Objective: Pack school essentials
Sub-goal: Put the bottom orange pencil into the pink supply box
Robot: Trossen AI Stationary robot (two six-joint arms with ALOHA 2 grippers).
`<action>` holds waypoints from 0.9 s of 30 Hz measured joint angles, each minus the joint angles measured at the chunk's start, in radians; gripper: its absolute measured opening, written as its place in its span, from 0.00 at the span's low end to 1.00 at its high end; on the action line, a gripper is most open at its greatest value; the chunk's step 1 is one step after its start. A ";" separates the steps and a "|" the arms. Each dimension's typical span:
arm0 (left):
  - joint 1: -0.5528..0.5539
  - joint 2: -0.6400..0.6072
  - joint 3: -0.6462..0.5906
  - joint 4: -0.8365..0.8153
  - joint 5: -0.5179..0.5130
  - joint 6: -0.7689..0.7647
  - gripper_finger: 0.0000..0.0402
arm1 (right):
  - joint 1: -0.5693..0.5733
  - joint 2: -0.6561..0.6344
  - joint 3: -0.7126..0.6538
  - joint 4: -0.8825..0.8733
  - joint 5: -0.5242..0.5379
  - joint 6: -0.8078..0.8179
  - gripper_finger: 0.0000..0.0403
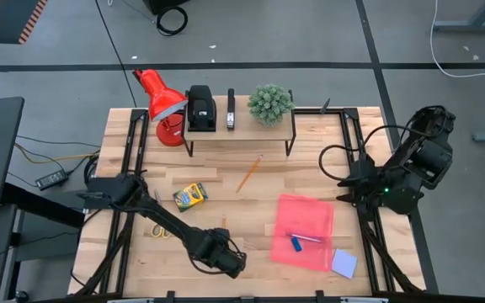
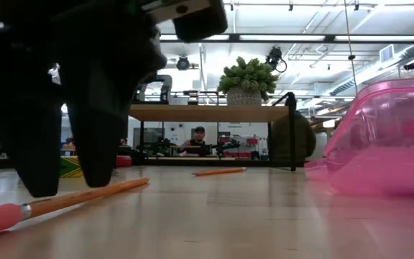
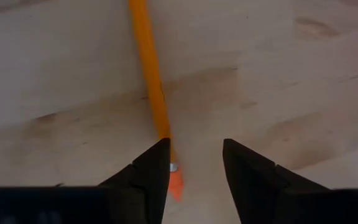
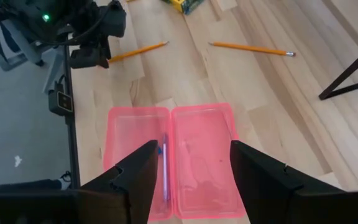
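Pencil (image 3: 149,68) lying flat on wood table (image 1: 251,269), front-left area, approx 7 o'clock from table centre in high view. Orange, thin, rigid, light; round or faceted body prob. rolling if nudged, so grip is best taken across the shaft, a bit up from the pink eraser end (image 3: 176,185). Not fragile except the tip (far end, out of left wrist view).

Left gripper (image 3: 195,163) is hanging low over that eraser end, fingers (image 3: 151,171) partly spread and straddling it, one finger touching or nearly touching the shaft. Not clamping yet, as far as I can tell. Left arm is reaching from its base at table's 9 o'clock edge, elbow bent, wrist pointing down near the front edge.

Second pencil (image 1: 248,173) is sitting near table centre, 10-11 o'clock from the pink case (image 1: 303,231). Case is lying open at 4 o'clock, w/ pen (image 1: 308,238) and blue eraser (image 1: 295,244) inside.

Right gripper (image 4: 191,165) is waiting above the 3 o'clock edge, fingers half spread, empty, looking down at the case.
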 joint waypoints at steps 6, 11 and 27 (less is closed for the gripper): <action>-0.001 0.002 0.022 -0.118 -0.001 0.005 0.38 | 0.000 0.002 0.000 -0.001 0.000 0.011 0.51; -0.004 0.001 0.022 -0.108 -0.002 0.035 0.38 | 0.000 0.002 0.000 -0.002 0.001 0.010 0.51; 0.005 0.042 0.015 -0.098 0.013 0.060 0.32 | 0.000 0.002 0.000 -0.007 0.038 0.021 0.51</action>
